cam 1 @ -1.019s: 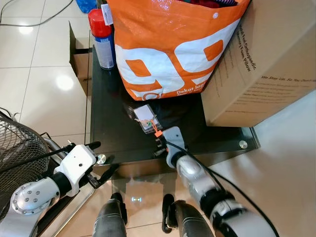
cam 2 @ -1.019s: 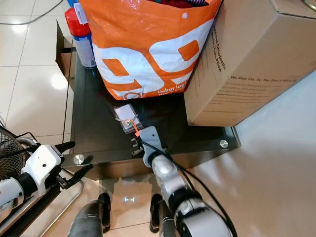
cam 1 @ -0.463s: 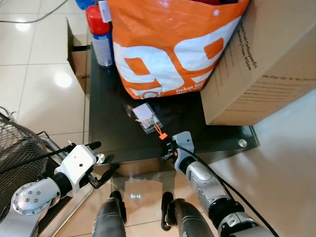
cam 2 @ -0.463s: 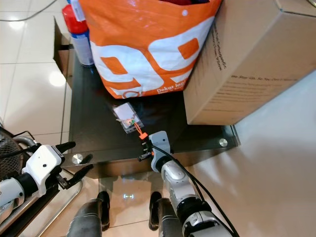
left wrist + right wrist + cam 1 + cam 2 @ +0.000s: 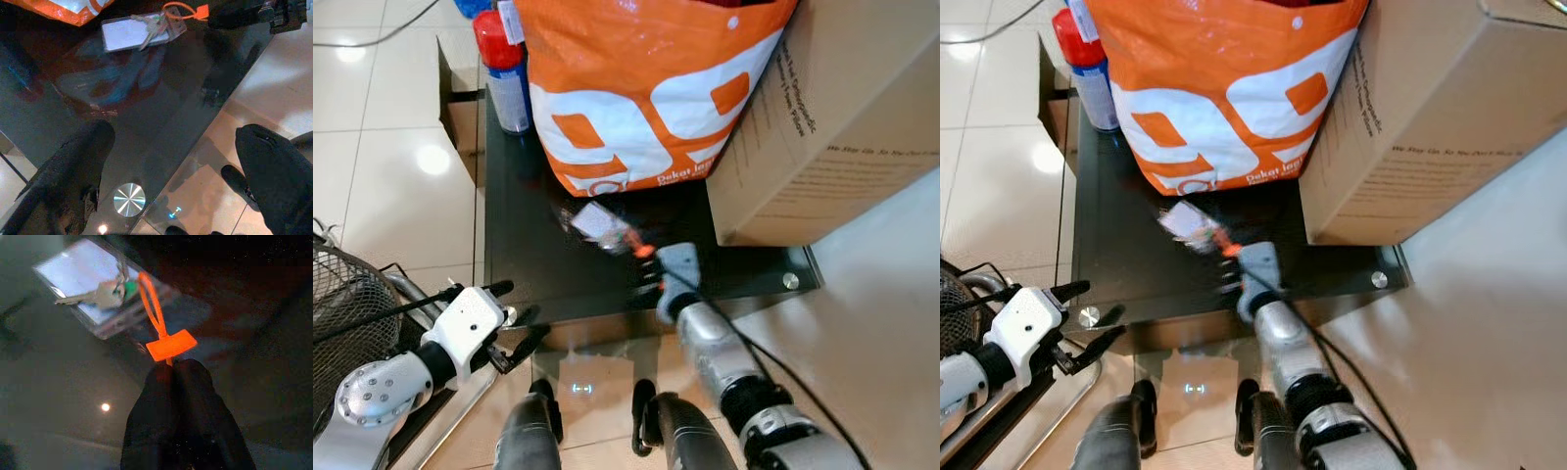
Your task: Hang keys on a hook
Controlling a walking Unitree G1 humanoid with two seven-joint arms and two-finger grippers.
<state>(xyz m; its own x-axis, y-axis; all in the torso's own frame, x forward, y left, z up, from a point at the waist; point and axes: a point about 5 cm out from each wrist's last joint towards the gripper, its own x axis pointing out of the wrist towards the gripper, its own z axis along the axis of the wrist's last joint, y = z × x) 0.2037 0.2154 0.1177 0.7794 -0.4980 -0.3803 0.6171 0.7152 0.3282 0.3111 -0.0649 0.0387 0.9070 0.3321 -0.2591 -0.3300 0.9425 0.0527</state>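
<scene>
The step in hand looks like the pick-up: the right gripper has its two black fingers pinched together on the tail of the orange plastic loop tag, and the silver keys with a clear plastic card holder trail from that loop over the dark glass table. In the head views the bunch is smeared, lying just in front of the big orange and white shopping bag and near the large brown cardboard box, so I cannot tell whether it is dragging on the glass or already lifted clear. The hold is thin, on the tag alone, and the keys and card hang off to one side of it. No hook can be made out, so the next move, as I judge it, calls for raising the bunch free of the table without letting the tag slip, then turning to find the hook and presenting the orange loop open to it. The left gripper hovers off the near edge of the table with its fingers spread wide and nothing between them, above a round metal table fitting. A red-capped spray can stands at the table's far left corner.
</scene>
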